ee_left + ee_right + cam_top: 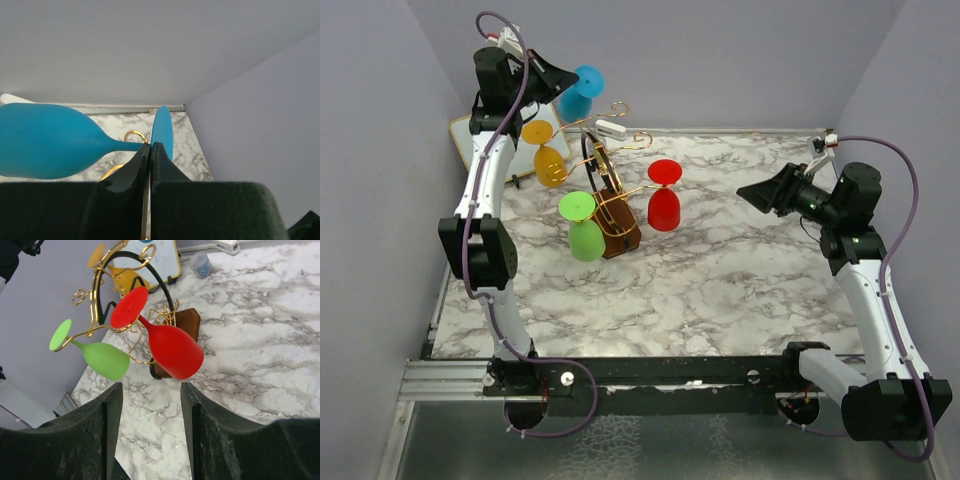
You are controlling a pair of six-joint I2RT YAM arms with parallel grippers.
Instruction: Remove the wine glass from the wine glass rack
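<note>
Far left, our left pincer (150, 148) pinches the thin stem of the matte blue wine glass (582, 90), high beside the gold wire, wooden-based rack (606, 182). We judge the glass light, stiff and smooth enough to slip, so the stem is the surest hold. Our right pincer (151, 388) stands spread and empty.
</note>
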